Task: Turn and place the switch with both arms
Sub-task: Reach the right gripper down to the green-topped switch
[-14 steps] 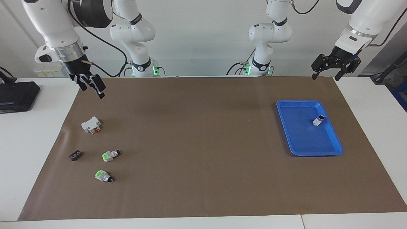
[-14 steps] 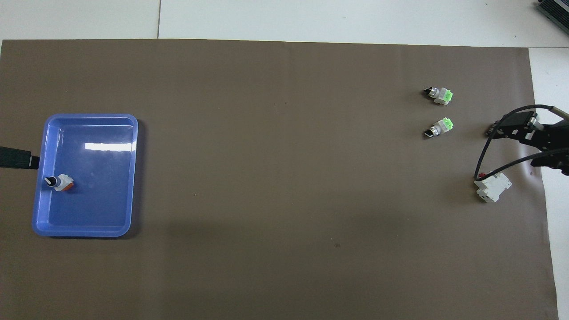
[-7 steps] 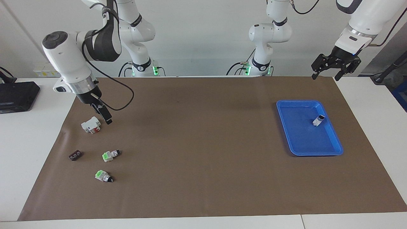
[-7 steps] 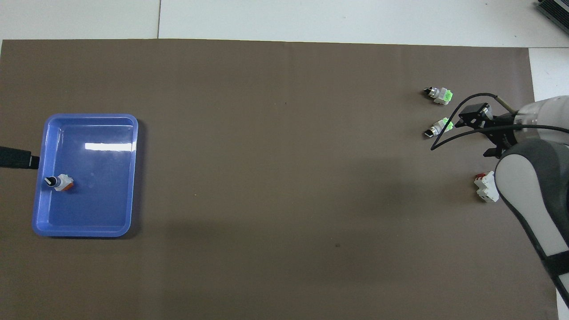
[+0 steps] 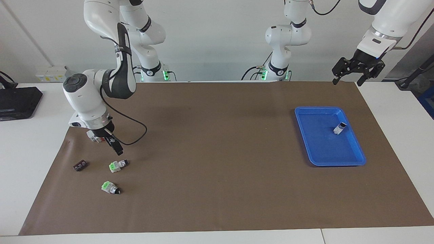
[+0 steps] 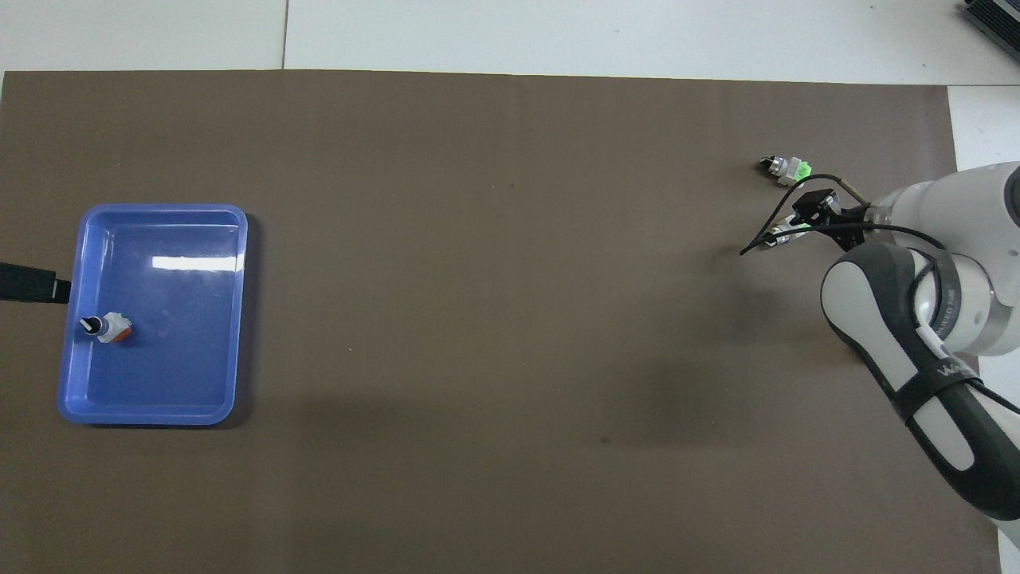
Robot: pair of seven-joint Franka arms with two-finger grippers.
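The switch [image 5: 118,165] lies on the brown mat toward the right arm's end of the table, green block at one end and dark tip at the other. My right gripper [image 5: 115,148] hangs open just above it, not touching and holding nothing. From overhead the right gripper [image 6: 806,215] and its cable cover part of the switch [image 6: 779,233]. My left gripper [image 5: 347,81] waits open and empty, raised over the mat's corner at the left arm's end.
A stubbier green-ended switch [image 5: 110,187] lies farther from the robots than the switch. A small dark part [image 5: 80,165] lies beside them. A white block with red [image 5: 92,136] is half hidden by the right arm. A blue tray [image 5: 318,117] holds an orange-ended switch [image 5: 340,128].
The right arm has swung down and out from the mat's edge, past the white block, to just above the switch. The left arm has not moved.
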